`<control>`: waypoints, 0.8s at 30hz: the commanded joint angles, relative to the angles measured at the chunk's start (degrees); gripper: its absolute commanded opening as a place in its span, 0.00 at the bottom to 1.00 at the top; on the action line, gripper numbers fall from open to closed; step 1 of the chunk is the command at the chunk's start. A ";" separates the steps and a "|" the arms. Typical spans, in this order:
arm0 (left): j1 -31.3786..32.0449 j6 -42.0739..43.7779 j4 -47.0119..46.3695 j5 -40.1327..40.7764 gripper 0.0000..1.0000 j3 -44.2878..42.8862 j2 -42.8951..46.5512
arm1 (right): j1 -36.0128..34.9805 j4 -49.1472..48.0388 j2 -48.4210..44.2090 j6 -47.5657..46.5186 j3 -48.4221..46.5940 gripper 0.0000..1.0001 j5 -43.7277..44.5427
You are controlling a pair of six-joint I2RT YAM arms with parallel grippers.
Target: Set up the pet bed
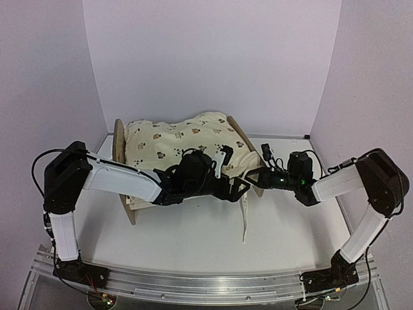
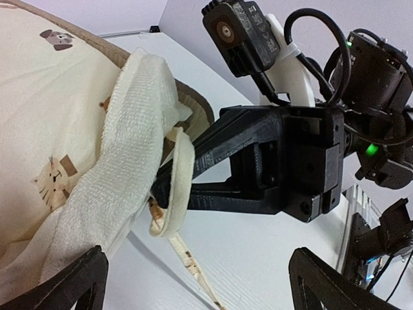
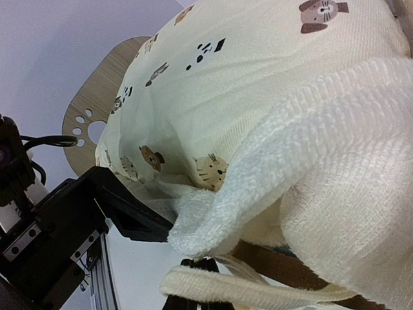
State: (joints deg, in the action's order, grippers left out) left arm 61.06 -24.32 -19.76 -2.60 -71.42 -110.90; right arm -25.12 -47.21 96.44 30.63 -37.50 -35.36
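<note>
The quilt (image 1: 181, 139) is pinched by the closed right hand (image 2: 164, 186) at the near-right corner of the pet bed (image 1: 119, 139), the left hand (image 2: 197, 255) held spread wide just beside.

From my screen I see pale lilac walls (image 1: 213, 58) closing in on three sides of a white table (image 1: 193, 236), evenly lit, with an aluminium rail (image 1: 213, 285) running along its near edge.
</note>
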 commanded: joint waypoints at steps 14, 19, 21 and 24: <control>-1.31 28.84 1.73 0.64 0.70 1.58 6.76 | 3.26 -4.04 -1.96 0.89 0.77 0.00 -11.37; -1.78 36.55 1.78 -1.58 0.59 0.71 5.41 | 4.27 -4.25 -1.43 1.42 0.43 0.00 -13.67; -1.93 39.65 2.04 -2.03 0.51 -0.03 4.25 | 4.36 -4.48 -1.39 1.70 0.20 0.00 -14.52; -2.30 42.80 1.27 -3.39 0.39 -1.03 2.75 | 4.46 -4.71 -1.24 2.01 -0.20 0.00 -15.37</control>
State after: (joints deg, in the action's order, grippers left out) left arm 59.45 10.80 -16.08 -3.38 -70.04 -107.44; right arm -21.01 -49.52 96.09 31.93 -36.32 -47.13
